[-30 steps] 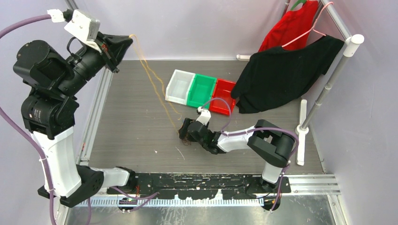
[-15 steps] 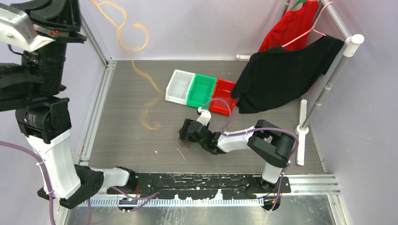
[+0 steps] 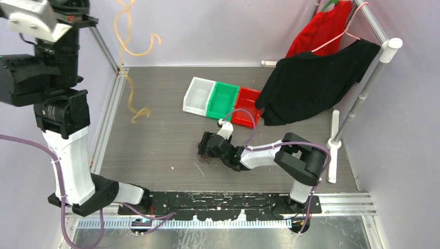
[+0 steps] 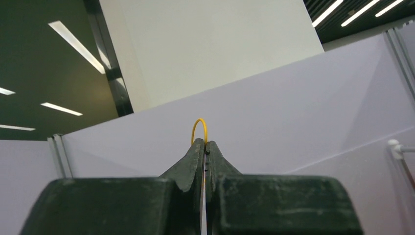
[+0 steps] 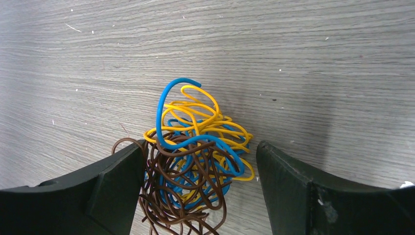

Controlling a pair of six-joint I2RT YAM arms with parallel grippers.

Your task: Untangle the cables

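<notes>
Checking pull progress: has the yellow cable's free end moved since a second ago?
Yes. The yellow cable swung left, away from the white bin, toward the left rail.

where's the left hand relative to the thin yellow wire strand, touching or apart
Touching. The left wrist view shows the left hand shut on the thin yellow wire strand, whose loop pokes out between its fingertips.

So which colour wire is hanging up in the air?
A yellow wire, pinched in the left hand; the blue wire and brown wire lie knotted on the table.
</notes>
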